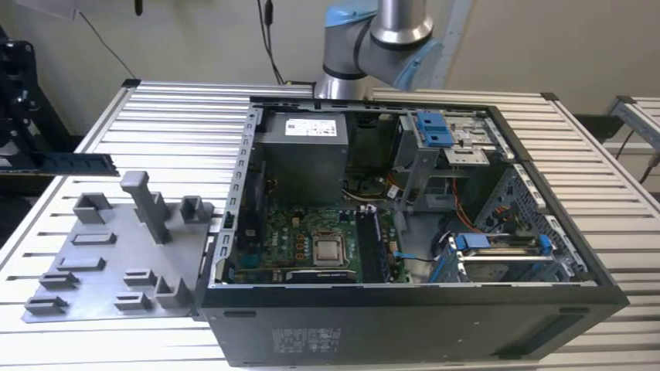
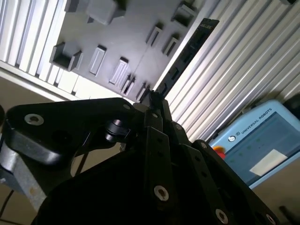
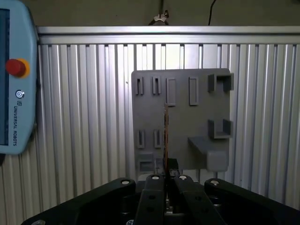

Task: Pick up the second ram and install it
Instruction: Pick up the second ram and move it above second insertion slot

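Black gripper (image 2: 154, 100) linkage fills the foreground, jaws pinched on the second ram (image 2: 185, 55), a dark narrow stick with a row of black chips running straight out from the jaws. Behind it a grey holder plate (image 2: 129, 33) with raised blocks and slotted holders lies on the ribbed metal table (image 2: 243, 70), and the ram's far end reaches past the plate's edge over the slats. A pale blue pendant (image 2: 262, 140) with a red button (image 2: 218, 151) shows past the gripper links, across the ram from the plate
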### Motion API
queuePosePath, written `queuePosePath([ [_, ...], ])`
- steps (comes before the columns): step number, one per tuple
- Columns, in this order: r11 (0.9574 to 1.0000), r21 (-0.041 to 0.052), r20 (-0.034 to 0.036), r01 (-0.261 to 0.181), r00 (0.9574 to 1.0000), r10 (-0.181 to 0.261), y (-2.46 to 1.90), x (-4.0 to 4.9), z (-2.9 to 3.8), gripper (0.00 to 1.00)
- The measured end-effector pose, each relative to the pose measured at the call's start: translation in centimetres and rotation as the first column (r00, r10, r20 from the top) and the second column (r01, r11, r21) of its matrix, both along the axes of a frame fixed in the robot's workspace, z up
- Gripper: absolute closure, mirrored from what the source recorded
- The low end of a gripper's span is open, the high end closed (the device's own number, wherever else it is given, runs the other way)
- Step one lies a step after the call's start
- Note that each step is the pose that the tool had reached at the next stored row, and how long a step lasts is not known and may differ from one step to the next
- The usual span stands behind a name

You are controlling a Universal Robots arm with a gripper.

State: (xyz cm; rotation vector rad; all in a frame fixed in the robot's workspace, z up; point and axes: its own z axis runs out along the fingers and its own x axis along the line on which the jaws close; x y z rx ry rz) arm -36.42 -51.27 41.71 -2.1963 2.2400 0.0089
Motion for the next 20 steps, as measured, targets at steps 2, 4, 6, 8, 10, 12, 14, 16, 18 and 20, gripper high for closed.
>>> queuePosePath([
  [2, 1.0, 0.0, -0.0004, 0.0, 1.0, 0.0, 0.0, 0.7, 0.0, 0.86],
  [4, 1.0, 0.0, -0.0009, 0.0, 1.0, 0.0, 0.0, 1.51, 0.0, 0.86],
  [6, 1.0, 0.0001, -0.0015, 0.0, 1.0, 0.0, 0.0, 2.42, 0.0, 0.86],
  [8, 1.0, 0.0, -0.0022, 0.0, 1.0, 0.0, 0.0, 3.29, 0.0, 0.86],
  [10, 1.0, 0.0, -0.0026, 0.0, 1.0, 0.0, 0.0, 4.13, 0.0, 0.86],
  [12, 1.0, 0.0001, -0.003, 0.0, 1.0, 0.0, 0.0, 4.95, -0.01, 0.86],
  [14, 1.0, 0.0, -0.0036, 0.0, 1.0, 0.0, 0.0, 5.8, 0.0, 0.86],
  [16, 1.0, 0.0, -0.004, 0.0, 1.0, 0.0, 0.0, 6.66, 0.0, 0.86],
  [18, 1.0, 0.0, -0.0043, 0.0, 1.0, 0.0, 0.0, 7.47, 0.0, 0.86],
  [20, 1.0, 0.0, -0.0045, 0.0, 1.0, 0.0, 0.0, 8.25, 0.0, 0.86],
])
